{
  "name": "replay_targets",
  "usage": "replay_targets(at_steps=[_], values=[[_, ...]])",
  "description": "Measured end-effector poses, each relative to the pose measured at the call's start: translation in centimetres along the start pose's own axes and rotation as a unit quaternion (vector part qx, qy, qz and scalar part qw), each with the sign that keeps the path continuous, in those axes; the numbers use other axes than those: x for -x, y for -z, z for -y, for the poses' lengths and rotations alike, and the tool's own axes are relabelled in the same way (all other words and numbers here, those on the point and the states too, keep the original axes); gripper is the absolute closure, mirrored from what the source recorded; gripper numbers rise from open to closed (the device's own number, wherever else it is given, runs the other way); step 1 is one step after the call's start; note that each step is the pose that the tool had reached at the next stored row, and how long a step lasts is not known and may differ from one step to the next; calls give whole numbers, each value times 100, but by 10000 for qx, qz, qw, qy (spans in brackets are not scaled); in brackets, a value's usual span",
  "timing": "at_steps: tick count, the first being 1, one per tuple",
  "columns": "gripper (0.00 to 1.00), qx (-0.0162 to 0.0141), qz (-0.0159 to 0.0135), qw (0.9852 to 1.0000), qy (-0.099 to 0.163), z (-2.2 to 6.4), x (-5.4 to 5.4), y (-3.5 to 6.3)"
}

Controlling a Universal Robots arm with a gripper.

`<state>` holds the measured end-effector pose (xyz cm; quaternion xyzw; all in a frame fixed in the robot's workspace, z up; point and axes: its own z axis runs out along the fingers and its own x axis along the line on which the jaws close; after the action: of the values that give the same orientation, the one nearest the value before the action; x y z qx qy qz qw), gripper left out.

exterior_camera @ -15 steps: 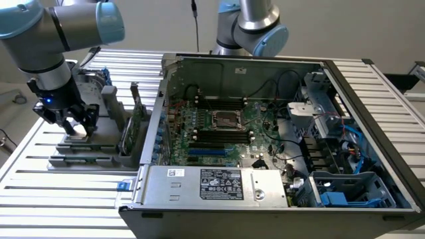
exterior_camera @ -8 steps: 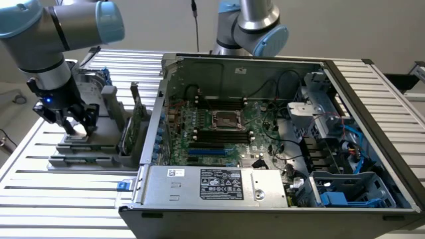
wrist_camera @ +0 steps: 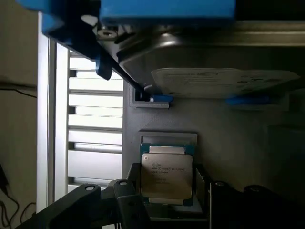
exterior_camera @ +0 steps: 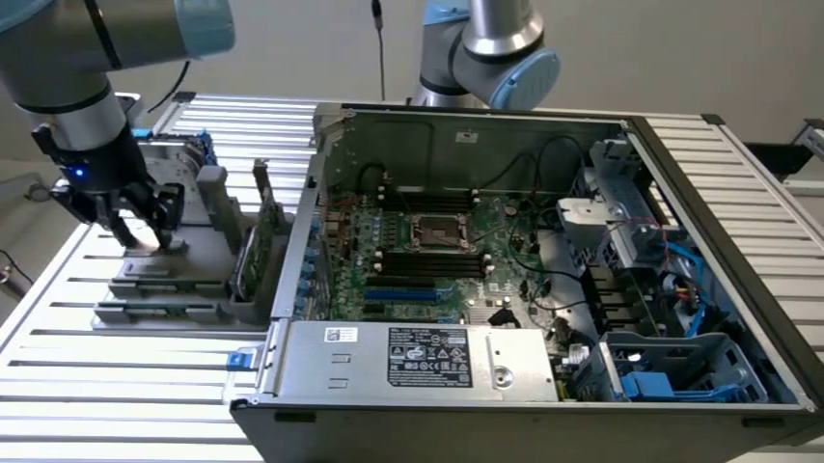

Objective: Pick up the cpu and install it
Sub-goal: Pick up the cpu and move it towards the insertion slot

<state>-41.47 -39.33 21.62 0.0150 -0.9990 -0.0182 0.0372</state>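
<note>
Silver cpu [wrist_camera: 166, 175], claw [exterior_camera: 145, 231] spread astride its edges

The computer case [exterior_camera: 515, 145] fills the centre and right of the exterior view, lying on the slatted table [exterior_camera: 77, 376]; the motherboard [exterior_camera: 425, 265] lies flat in its left half, the socket [exterior_camera: 435, 231] at the board's middle; the power supply [exterior_camera: 412, 359] sits at lower centre; the parts holder [exterior_camera: 161, 285] stands on the table at the left, beside the case; the gripper [exterior_camera: 145, 237] hangs over it; the cpu [wrist_camera: 166, 175] lies in a recess of the holder, 1 finger on each side, the hard drive [wrist_camera: 219, 78] just beyond.
</note>
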Motion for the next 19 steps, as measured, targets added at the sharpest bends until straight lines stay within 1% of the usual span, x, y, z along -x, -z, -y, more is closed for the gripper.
replay_targets(at_steps=[14,17,19], values=[[46,0,0,10000,1,-20,-39,635],[46,0,0,10000,0,-23,-25,771],[46,0,0,10000,0,-24,9,868]])
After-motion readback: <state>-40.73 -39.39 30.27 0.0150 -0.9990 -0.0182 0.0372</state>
